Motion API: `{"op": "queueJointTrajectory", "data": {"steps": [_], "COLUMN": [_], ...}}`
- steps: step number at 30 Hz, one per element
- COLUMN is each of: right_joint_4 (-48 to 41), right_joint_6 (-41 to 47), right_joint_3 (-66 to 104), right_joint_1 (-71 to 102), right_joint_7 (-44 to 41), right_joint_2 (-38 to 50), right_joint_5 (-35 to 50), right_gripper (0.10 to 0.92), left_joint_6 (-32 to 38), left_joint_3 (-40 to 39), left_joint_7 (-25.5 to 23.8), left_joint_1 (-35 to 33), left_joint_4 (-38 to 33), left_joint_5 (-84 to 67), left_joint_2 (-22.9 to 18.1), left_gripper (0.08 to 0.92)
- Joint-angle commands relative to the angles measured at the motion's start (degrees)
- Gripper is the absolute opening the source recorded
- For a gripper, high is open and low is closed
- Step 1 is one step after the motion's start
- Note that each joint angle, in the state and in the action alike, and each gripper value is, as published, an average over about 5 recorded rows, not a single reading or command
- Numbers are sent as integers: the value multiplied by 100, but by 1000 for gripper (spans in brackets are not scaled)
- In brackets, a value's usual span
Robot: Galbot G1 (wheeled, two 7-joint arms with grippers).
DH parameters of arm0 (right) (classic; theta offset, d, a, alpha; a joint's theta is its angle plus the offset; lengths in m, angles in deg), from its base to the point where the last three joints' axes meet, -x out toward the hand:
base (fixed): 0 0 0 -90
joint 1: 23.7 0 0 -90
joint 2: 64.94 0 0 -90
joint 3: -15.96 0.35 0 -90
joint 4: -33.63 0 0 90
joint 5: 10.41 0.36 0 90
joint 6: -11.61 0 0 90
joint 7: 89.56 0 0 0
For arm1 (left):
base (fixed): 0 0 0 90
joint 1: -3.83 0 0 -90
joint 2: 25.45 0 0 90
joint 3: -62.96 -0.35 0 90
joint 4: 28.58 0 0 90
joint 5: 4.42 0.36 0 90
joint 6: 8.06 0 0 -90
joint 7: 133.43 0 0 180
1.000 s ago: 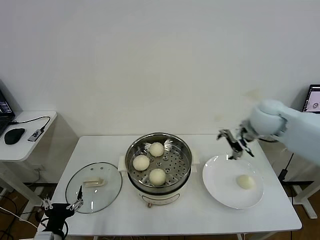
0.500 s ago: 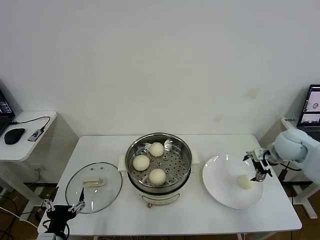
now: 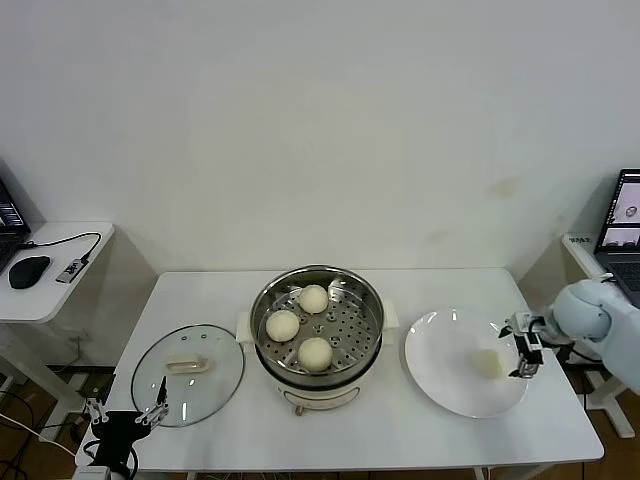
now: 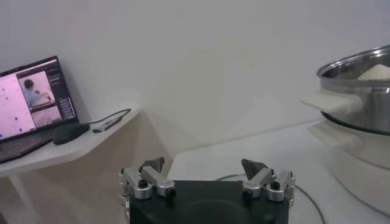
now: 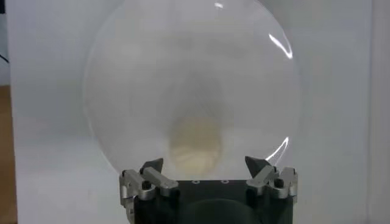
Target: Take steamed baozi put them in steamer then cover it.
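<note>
You see the steamer [image 3: 317,335] at the centre of the white tabletop [image 3: 400,430], uncovered, with 3 buns [image 3: 315,353] resting apart from one another on its perforated tray. The 4th bun [image 3: 487,362] lies on the white plate [image 3: 440,375] to the right of the steamer.

The right hand [image 3: 522,348] sits low at the right rim of the plate, just beside the 4th bun, with its fingers spread apart and nothing between them. In the right wrist view, the right hand [image 5: 208,170] faces the bun [image 5: 195,143], which lies ahead of the gap between the fingers [image 5: 151,167]; no contact is visible.

The lid [image 3: 187,373] lies flat on the tabletop to the left of the steamer, handle up, close to the steamer base but not on it.

The left hand [image 3: 125,411] is parked well above the front left edge of the tabletop, just beside the lid, fingers apart and holding nothing. The left wrist view shows the left hand [image 4: 207,173] level with the steamer [image 4: 359,109] wall and side handle.

A side desk [image 3: 50,270] with a mouse [image 3: 28,271] stands to the left.
</note>
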Motion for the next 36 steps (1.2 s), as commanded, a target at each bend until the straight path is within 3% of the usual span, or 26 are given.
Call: {"op": "queueJointTrajectory", "data": {"steps": [1, 14, 27, 36], "right_joint_4": [-394, -534, -479, 102], "right_joint_6": [-6, 97, 69, 299], "right_joint_3": [281, 259, 118, -759], "right_joint_1": [331, 311, 131, -975], "right_joint_7": [50, 138, -30, -81], "right_joint_2": [-284, -530, -479, -74], "right_joint_5": [-81, -110, -132, 423], "right_gripper": [817, 738, 558, 543], "left_joint_6": [2, -10, -9, -15], "left_joint_3": [13, 27, 20, 39], "left_joint_7": [-2, -6, -3, -2], "left_joint_1": [2, 21, 23, 14], "left_joint_4": [19, 28, 4, -55], "left_joint_5": [-1, -22, -13, -22], "left_joint_2": [16, 21, 4, 27], "left_gripper": [823, 823, 823, 823]}}
